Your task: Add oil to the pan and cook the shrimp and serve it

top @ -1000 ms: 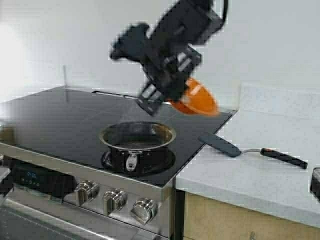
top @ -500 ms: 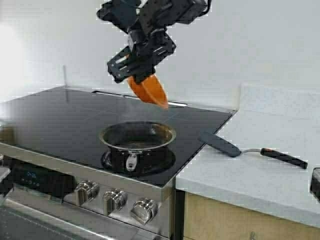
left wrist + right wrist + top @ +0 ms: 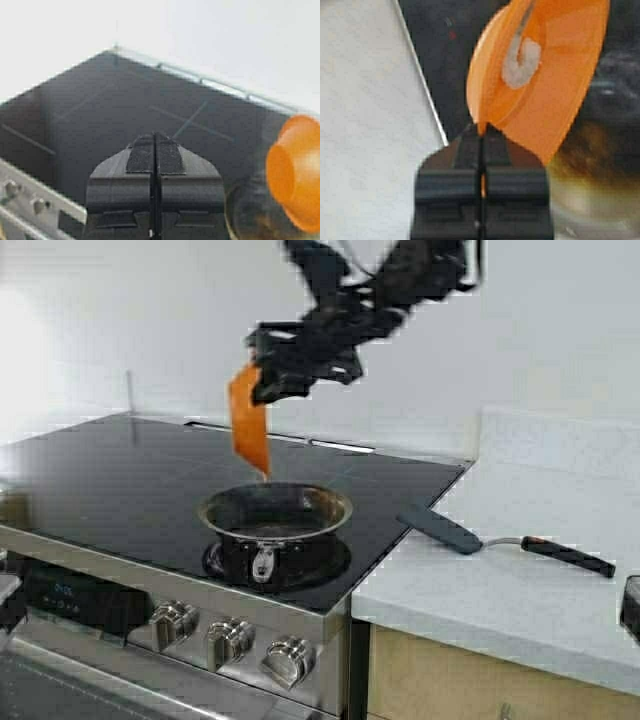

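One shrimp (image 3: 521,59) in one orange bowl (image 3: 249,430), rim pinched by right gripper (image 3: 481,131), tipped above one pan (image 3: 275,510); left gripper (image 3: 155,159) pressed together; pan contents unclear.

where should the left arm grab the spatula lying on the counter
By the black grip of the spatula, from above. The handle lies flat on the white counter, pointing away from the stove, with its blade overhanging the cooktop.

pan (image 3: 600,165) — blurred, edge-cropped
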### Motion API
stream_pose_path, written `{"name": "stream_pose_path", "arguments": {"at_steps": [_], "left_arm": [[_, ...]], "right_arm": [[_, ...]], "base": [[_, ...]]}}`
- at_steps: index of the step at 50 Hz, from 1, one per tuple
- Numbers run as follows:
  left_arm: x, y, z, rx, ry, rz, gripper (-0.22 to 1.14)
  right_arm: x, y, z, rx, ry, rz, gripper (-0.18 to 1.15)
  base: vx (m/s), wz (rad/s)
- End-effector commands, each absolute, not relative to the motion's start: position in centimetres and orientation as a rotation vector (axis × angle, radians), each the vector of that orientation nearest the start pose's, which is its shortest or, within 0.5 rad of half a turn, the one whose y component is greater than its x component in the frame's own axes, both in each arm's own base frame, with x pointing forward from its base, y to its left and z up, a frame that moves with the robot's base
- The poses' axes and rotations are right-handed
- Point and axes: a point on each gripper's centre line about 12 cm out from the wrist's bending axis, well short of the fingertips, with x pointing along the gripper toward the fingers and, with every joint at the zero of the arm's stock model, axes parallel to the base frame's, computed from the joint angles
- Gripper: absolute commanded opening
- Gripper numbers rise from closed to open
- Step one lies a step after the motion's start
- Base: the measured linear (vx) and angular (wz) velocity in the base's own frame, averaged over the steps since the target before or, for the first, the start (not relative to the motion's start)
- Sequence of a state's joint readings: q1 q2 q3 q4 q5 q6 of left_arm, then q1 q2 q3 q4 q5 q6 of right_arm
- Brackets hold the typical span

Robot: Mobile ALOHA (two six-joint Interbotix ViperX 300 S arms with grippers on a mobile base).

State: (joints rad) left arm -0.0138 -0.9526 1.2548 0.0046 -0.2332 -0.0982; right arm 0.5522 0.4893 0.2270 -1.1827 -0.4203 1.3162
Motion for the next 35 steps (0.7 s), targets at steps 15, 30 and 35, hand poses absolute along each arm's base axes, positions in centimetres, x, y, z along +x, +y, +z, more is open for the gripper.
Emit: {"name": "stream_pose_path", "arguments": {"at_steps": [15, 30, 35], "left_arm": [[19.6, -0.3, 25.4, -0.092, 0.065, -0.011, 0.03], [19.8, -0.3, 25.3, -0.09, 0.074, -0.01, 0.03], [19.8, -0.3, 25.3, -0.09, 0.076, -0.012, 0.03]], "right_arm": [[43.5, 25.4, 5.5, 0.758, 0.534, 1.033, 0.05], [43.7, 24.9, 1.3, 0.991, 0.528, 1.004, 0.06], [43.8, 24.8, 2.1, 0.99, 0.509, 1.015, 0.06]], "base": [[0.0, 0.0], [0.0, 0.0], [0.0, 0.0]]}}
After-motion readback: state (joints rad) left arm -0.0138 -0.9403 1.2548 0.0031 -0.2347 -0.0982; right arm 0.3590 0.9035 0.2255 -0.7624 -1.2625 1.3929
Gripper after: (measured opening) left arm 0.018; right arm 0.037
